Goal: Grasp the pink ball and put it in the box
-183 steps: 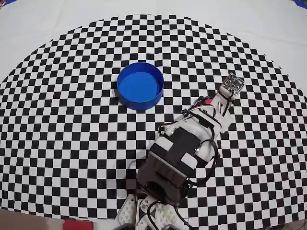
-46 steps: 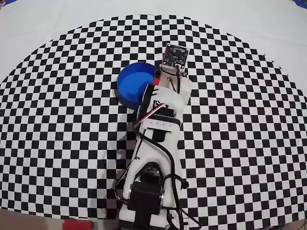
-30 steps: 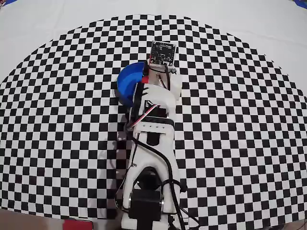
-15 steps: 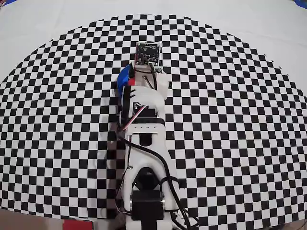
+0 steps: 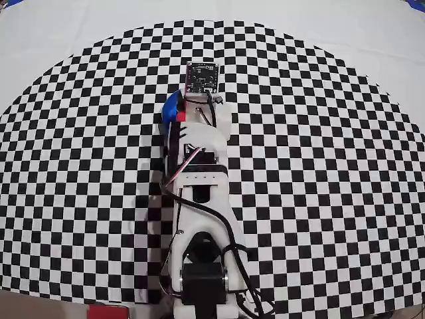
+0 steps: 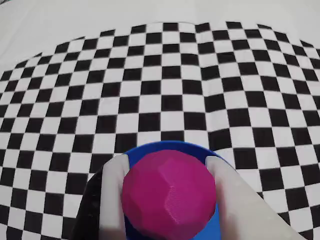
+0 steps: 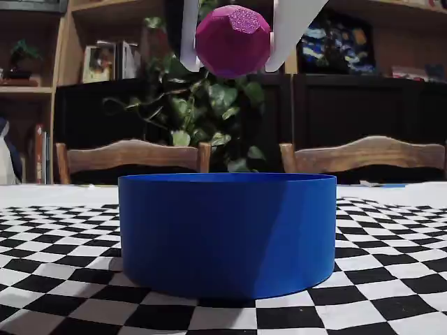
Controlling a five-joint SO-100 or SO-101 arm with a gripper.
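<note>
Pink ball (image 7: 232, 40) — above blue box (image 7: 227, 234)

Arm (image 5: 199, 199) outstretched, jaws clamped, raised.

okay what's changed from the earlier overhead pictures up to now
In the overhead view the arm swung from the right of the box leftward until it covers most of it. The gripper now hangs above the box, fingers shut on the pink ball. The box stayed put on the checkered mat.

Magenta-pink ball (image 7: 232, 40), bright blue box (image 7: 227, 234), black-and-white checkered mat (image 5: 332, 166), white claw (image 7: 235, 35).
</note>
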